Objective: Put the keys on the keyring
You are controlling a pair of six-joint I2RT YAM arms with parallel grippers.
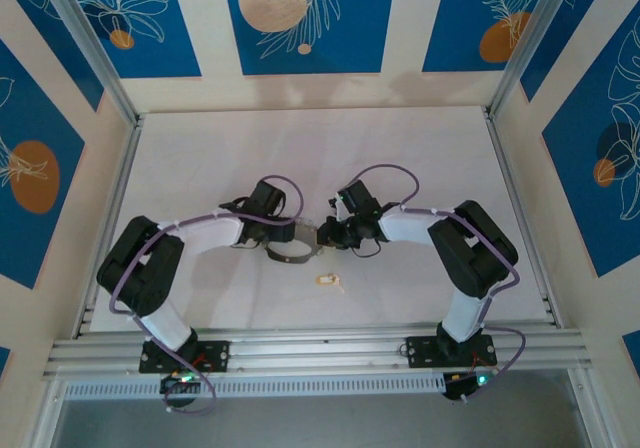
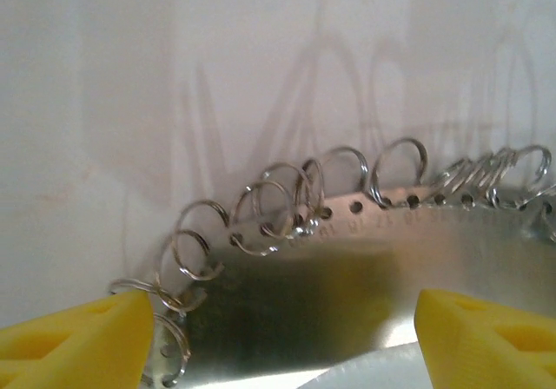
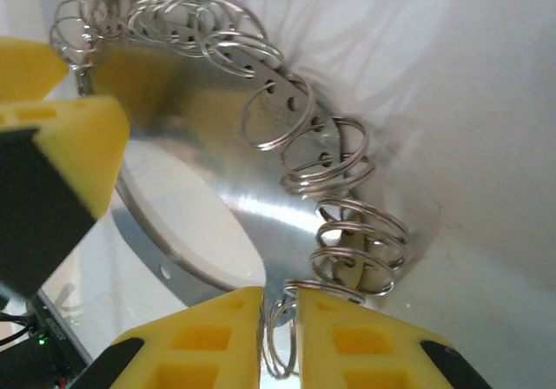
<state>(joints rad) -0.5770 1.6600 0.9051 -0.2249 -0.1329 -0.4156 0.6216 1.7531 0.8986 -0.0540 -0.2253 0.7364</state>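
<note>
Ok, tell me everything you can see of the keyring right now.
The keyring is a shiny flat metal band curved into a hoop. It is punched with holes that have small stamped marks beside them and carry many small silvery split rings. The right gripper has one split ring between its opening fingers. The left gripper straddles the band, grip unclear.

This is a robotics lab test cell: a white tabletop fenced by aluminium extrusion rails, blue-and-cream backdrop panels around it, two robot arms bolted on.
</note>
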